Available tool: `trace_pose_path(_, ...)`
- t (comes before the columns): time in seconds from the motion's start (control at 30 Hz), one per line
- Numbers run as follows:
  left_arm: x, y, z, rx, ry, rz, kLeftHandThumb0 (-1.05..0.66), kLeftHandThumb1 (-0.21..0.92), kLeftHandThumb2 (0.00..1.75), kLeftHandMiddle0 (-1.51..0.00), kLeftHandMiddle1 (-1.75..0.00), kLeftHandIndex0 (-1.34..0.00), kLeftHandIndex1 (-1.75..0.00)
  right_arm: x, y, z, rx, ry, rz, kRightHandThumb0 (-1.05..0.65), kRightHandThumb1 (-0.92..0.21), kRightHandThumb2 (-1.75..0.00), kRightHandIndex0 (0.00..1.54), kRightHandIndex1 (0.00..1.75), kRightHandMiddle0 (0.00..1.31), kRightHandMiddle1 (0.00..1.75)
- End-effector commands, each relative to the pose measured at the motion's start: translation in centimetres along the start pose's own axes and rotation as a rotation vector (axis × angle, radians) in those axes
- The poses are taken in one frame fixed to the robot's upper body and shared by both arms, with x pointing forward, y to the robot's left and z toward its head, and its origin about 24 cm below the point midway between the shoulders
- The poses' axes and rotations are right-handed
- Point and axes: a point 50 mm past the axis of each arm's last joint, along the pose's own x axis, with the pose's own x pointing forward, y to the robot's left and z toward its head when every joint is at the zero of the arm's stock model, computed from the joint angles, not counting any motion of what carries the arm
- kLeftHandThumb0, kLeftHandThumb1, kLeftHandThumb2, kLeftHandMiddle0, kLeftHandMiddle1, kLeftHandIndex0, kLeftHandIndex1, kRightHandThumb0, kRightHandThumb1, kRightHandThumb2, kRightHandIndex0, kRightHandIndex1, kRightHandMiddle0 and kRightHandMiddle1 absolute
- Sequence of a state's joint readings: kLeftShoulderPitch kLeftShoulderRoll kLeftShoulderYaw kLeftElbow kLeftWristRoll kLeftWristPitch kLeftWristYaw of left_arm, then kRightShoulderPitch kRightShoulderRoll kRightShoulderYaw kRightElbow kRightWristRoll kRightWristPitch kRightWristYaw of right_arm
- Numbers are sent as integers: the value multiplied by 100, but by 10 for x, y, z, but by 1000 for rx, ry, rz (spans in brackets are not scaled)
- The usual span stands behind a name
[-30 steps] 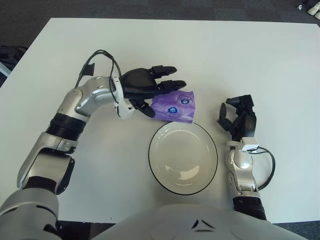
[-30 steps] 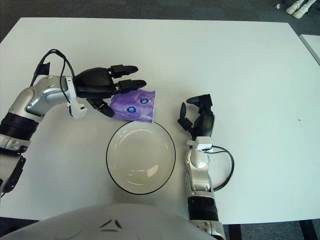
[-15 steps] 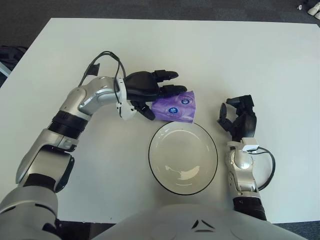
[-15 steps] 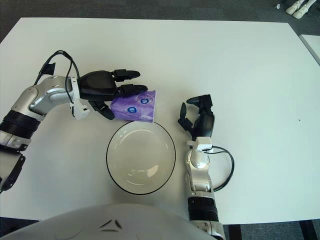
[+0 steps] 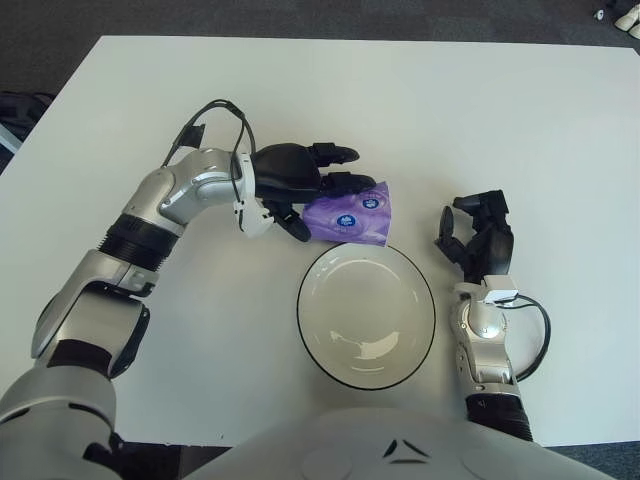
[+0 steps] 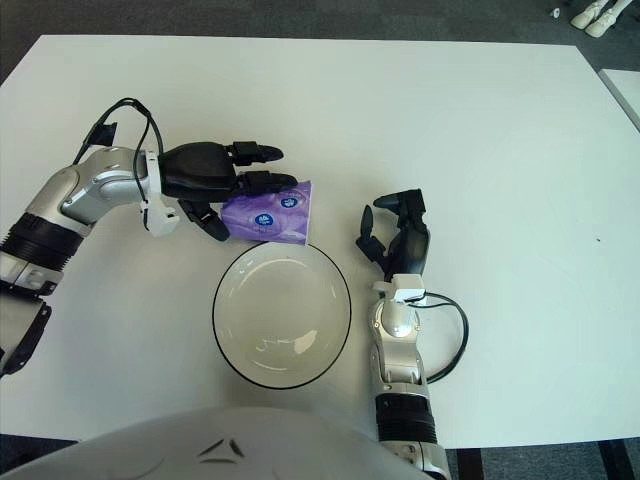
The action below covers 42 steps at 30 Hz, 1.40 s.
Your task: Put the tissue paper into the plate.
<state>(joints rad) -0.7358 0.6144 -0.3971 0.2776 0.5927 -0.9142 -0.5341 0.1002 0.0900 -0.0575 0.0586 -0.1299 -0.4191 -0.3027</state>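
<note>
White worktop (image 5: 520, 110) fills the view, dark floor (image 5: 300, 15) showing along the far edge. Near the middle, close to the robot, sits the plate (image 5: 366, 314) — white, round, dark rim, nothing in it.

The left arm (image 5: 150, 215) reaches in from the near left, silver and black, a cable (image 5: 215, 115) looping over its wrist. At its end the left hand (image 5: 295, 180) is at the tissue pack (image 5: 350, 214): two fingers (image 5: 335, 154) stretch over the pack's far left corner, the thumb (image 5: 292, 226) curls under its near left side. The fingers bracket the pack's left end, touching it — but the hand is still open, not yet closed around it.

The pack itself is purple, with small blue and white marks on top. It lies just beyond the plate's far rim, its near edge right at the rim or just overlapping it, and it is not in the plate. Whether it rests on the worktop or is lifted a little cannot be told.

The right hand (image 5: 478, 236) shows right of the plate, well apart from the pack — black fingers half curled, holding nothing, wrist cable (image 5: 535, 335) looping to its right.
</note>
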Motion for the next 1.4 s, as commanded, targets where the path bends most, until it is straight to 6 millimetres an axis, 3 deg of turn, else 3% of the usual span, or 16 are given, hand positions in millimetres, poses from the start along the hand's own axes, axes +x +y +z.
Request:
trace_pose_path(0.0,-1,2,0,2,-13,-13,-105,92,52,0,-40,0,-27,-31,-12,-35,-72,209,-13,-38,-69,-85,49,129,32,175)
trace_pose_path(0.13,-1,2,-1,-16,-9,-10,-104,91,50,0,-53,0,-34,-32,-12,-36,-75,217,-16,-38,-70,-84,48,129,32,175)
trace_pose_path(0.17,0,1,-1,-22,-7,-8,-102,89,51,0,-72,0,-41,-32,-12,-36,-77,218,-16,-38,-70,-83,48,129,32,175)
trace_pose_path(0.2,0,1,-1,-30,-8,0,-101,87,52,0,-79,0,-44,-32,-12,-36,-77,219,-17,-38,-71,-83,48,129,32,175)
trace_pose_path(0.23,0,1,-1,-35,-9,5,-99,80,58,-2,-113,0,-81,-32,-12,-36,-78,219,-17,-38,-71,-83,48,129,32,175)
trace_pose_path(0.27,1,1,-1,-40,-7,18,-97,73,67,-4,-135,0,-107,-31,-12,-36,-77,217,-17,-38,-71,-83,49,129,32,175)
trace_pose_path(0.33,2,1,-1,-47,5,45,-87,57,85,-15,-155,0,-140,-31,-13,-36,-75,211,-17,-38,-71,-83,49,130,32,175)
trace_pose_path(0.4,2,2,-2,-54,24,66,-74,41,104,-31,-166,-5,-160,-31,-13,-36,-75,209,-20,-38,-70,-84,49,130,32,175)
trace_pose_path(0.53,4,5,-2,-68,55,101,-59,28,120,-55,-172,-22,-171,-31,-13,-36,-76,213,-24,-38,-69,-85,49,130,33,175)
trace_pose_path(0.57,4,8,-1,-71,65,116,-38,22,132,-64,-173,-32,-171,-31,-13,-36,-77,215,-27,-38,-69,-85,49,131,33,175)
trace_pose_path(0.7,4,11,0,-87,104,157,-9,1,164,-85,-174,-57,-172,-31,-13,-36,-74,217,-34,-38,-69,-86,50,131,33,175)
trace_pose_path(0.87,4,9,0,-99,146,196,-2,-5,173,-90,-174,-64,-174,-32,-13,-36,-63,216,-34,-38,-68,-86,50,131,33,175)
trace_pose_path(1.37,4,9,3,-127,169,253,0,-7,175,-92,-171,-66,-175,-33,-14,-34,-57,209,-41,-38,-68,-86,49,131,33,175)
